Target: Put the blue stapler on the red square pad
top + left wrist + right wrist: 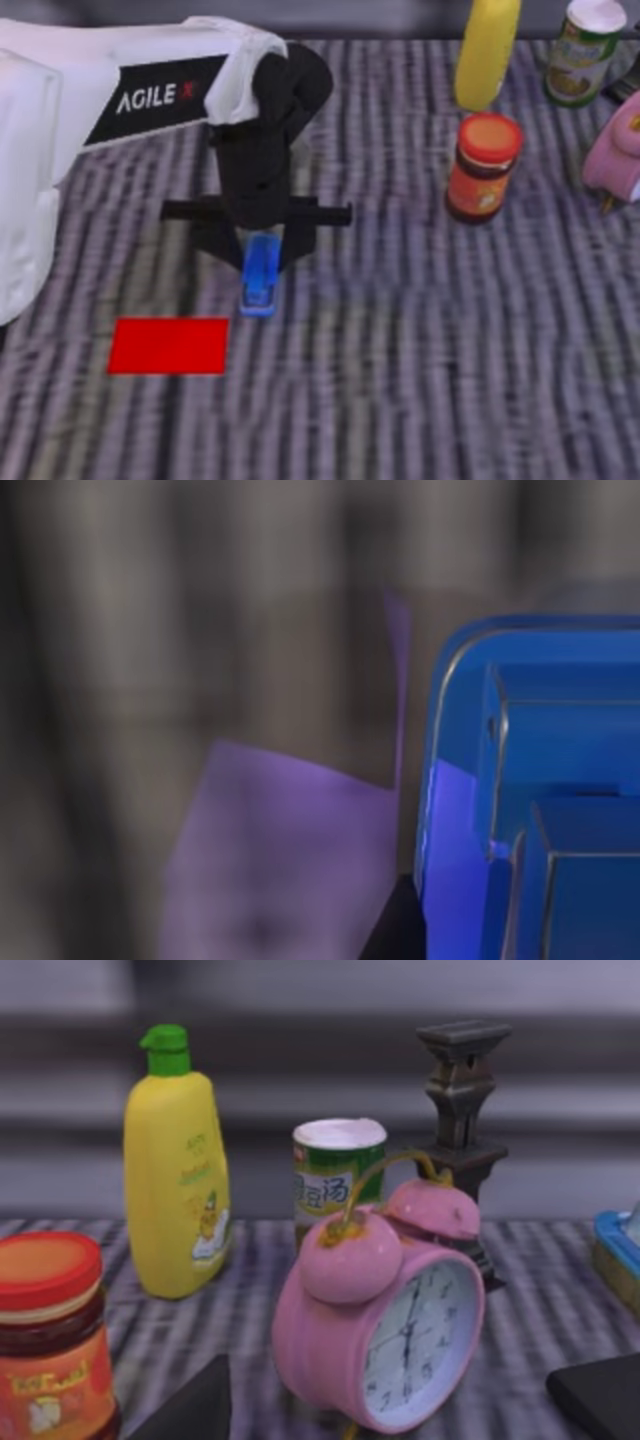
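Note:
The blue stapler (260, 272) pokes out from under my left gripper (259, 252), which is shut on it just right of and above the red square pad (168, 346). The pad lies flat on the striped cloth and nothing is on it. In the left wrist view the stapler (540, 800) fills the lower right of the frame close up, with one dark fingertip (400, 925) pressed against its side; the other finger is hidden. My right gripper (395, 1415) is parked at the table's far right, open, its fingers (195, 1410) either side of a pink alarm clock (385, 1330).
At the back right stand a red-lidded jar (483, 167), a yellow bottle (487, 50), a green can (583, 50) and the pink clock (620, 150). A dark stand (462, 1110) rises behind the clock. Striped cloth (400, 380) covers the table.

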Tool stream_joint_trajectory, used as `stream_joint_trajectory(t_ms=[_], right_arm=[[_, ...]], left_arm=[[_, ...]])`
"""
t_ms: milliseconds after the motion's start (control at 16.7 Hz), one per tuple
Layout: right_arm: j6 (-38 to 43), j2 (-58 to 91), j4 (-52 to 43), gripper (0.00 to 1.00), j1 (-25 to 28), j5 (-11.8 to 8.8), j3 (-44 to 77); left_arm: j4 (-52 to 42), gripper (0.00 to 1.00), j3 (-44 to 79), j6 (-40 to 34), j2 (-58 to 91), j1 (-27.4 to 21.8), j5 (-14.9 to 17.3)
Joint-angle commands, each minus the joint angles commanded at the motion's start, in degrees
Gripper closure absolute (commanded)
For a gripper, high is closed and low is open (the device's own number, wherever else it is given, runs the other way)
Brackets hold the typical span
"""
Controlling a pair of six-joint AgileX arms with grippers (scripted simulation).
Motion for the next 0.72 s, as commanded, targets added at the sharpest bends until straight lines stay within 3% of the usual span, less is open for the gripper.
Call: stream_joint_trajectory(t_ms=[360, 720], right_arm=[[0.0, 0.0, 0.0, 0.00, 0.0, 0.0, 0.0], [0.0, 0.0, 0.0, 0.00, 0.0, 0.0, 0.0]], left_arm=[[-14.4, 1.00, 10.4, -0.2, -3.2, 0.7, 0.0], [-15.8, 1.00, 11.7, -0.2, -3.8, 0.5, 0.1]])
